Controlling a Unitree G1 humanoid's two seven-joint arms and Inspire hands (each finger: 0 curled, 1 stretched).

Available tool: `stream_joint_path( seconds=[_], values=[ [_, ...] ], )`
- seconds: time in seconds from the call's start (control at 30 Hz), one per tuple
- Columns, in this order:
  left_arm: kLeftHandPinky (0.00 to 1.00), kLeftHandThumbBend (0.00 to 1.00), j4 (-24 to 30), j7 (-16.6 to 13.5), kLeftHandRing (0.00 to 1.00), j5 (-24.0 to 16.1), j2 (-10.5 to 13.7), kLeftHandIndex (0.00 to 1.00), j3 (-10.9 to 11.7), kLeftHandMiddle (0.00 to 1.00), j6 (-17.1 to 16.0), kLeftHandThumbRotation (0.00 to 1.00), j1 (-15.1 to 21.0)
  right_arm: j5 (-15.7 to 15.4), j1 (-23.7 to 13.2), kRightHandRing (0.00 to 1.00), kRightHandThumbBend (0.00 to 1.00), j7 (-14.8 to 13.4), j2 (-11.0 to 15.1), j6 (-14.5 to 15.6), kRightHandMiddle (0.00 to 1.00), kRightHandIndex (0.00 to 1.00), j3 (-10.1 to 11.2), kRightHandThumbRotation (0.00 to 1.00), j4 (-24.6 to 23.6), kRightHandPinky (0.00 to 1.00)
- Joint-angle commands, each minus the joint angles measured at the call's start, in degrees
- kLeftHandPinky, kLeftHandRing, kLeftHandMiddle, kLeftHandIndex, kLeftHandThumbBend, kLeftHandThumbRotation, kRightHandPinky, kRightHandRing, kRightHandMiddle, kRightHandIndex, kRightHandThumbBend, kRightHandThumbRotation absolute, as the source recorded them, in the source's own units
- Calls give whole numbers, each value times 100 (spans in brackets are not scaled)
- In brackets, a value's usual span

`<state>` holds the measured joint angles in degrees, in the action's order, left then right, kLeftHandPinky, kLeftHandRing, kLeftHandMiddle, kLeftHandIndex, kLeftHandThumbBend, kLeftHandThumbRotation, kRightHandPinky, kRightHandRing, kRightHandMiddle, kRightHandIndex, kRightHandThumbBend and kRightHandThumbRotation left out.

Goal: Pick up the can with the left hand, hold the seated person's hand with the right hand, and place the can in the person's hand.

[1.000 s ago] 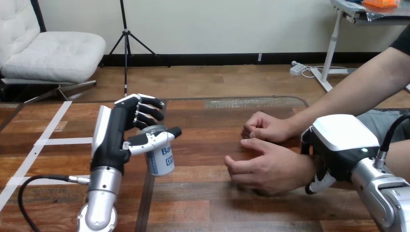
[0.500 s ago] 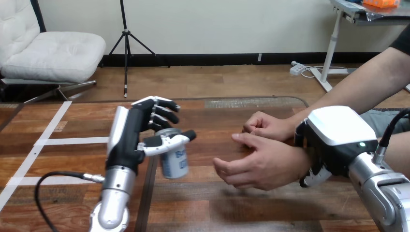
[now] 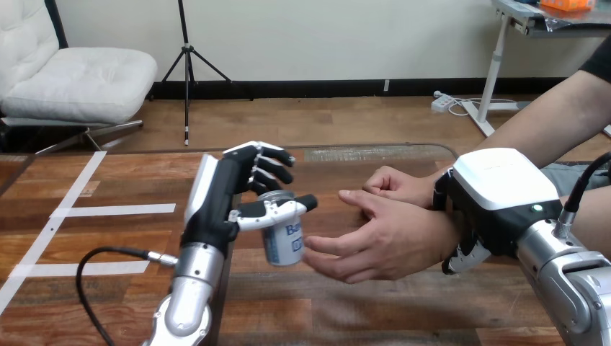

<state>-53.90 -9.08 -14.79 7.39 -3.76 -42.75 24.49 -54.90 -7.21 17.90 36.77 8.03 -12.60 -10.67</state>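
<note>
My left hand [image 3: 223, 194] is shut on a small white and blue can [image 3: 283, 242], which hangs just above the table at the centre. The person's nearer hand [image 3: 382, 241] is lifted, thumb up and palm facing sideways, its fingertips almost touching the can's right side. My right hand [image 3: 497, 202] wraps that hand's wrist from the right, white shell up, fingers curled under the wrist. The person's farther hand [image 3: 395, 186] rests as a loose fist on the table behind.
The wooden table [image 3: 108, 238] carries white tape strips [image 3: 122, 210] at its left. A black cable [image 3: 101, 259] loops beside my left forearm near the front edge.
My left hand has carried the can rightward toward the person's hand. My right hand has raised the person's wrist and the palm has moved left toward the can.
</note>
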Motion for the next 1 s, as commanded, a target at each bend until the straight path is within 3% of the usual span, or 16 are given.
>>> stream_joint_path(
  seconds=[0.0, 0.27, 0.57, 0.97],
  values=[
    [35, 75, 293, -20, 40, -18, -41, 53, -48, 50, -96, 5, 618, -60, -285, 32, 86, 26, 44, 31, 41, 49, 164, 0, -315, 24],
    [35, 75, 269, 16, 40, -56, -144, 53, -106, 50, -89, 6, 649, -67, -284, 33, 87, 151, 2, 75, 43, 49, 160, 0, -456, 25],
    [35, 76, 265, -6, 41, -148, -230, 52, -174, 50, -54, 6, 678, 105, -275, 38, 86, 109, -59, 6, 46, 50, 195, 0, -496, 29],
    [36, 76, 266, -10, 41, -176, -242, 52, -262, 49, -74, 6, 687, 32, -262, 38, 86, 51, -32, -50, 46, 50, 173, 0, -519, 31]
  ],
)
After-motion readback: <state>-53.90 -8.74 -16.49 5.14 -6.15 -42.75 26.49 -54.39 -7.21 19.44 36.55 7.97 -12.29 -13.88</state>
